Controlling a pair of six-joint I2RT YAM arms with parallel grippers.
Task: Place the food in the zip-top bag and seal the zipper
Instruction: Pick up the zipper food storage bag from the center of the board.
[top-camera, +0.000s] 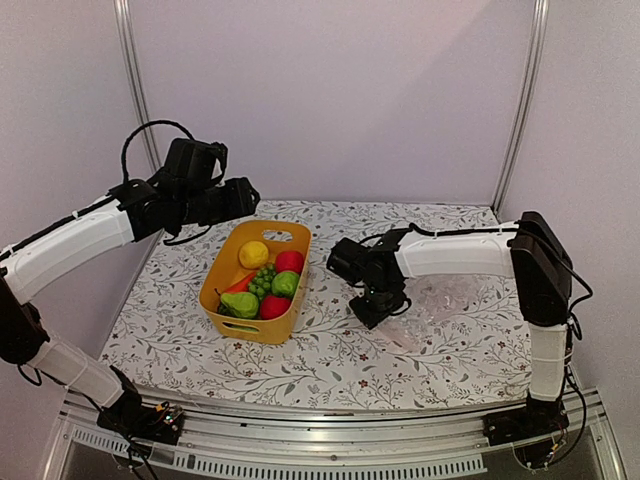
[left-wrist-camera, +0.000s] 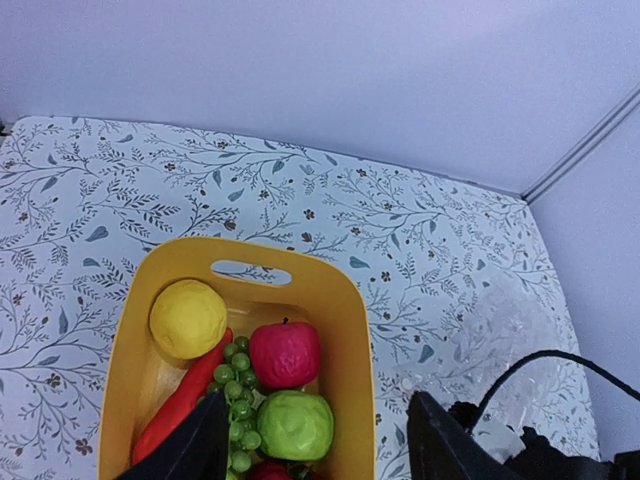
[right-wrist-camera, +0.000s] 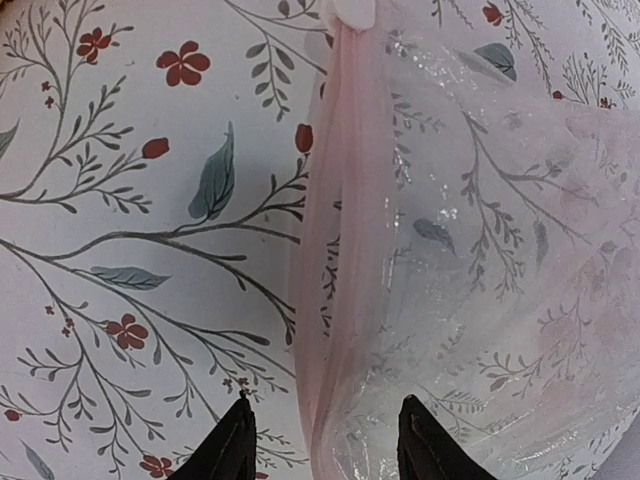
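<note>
Top view: one yellow plastic basket (top-camera: 262, 333) sits left of centre on the floral table (top-camera: 330, 370). One clear crinkly zip-top bag (top-camera: 445, 300) lies flat toward the right edge.

Your food count in the basket is seven: one yellow round piece (top-camera: 253, 254), two red round pieces (top-camera: 290, 262), one green round piece (top-camera: 286, 284), one green pear (top-camera: 241, 304), one green grape bunch (top-camera: 262, 278) and one orange-red carrot (left-wrist-camera: 180, 405).

The right wrist view shows the pinkish zipper strip (right-wrist-camera: 335, 250). It runs between the parted jaws of the right gripper (right-wrist-camera: 325, 450), which grip nothing.

Left wrist view: the left gripper (left-wrist-camera: 315, 450) hangs over the basket, jaws wide and empty. The pear is out of that view.
</note>
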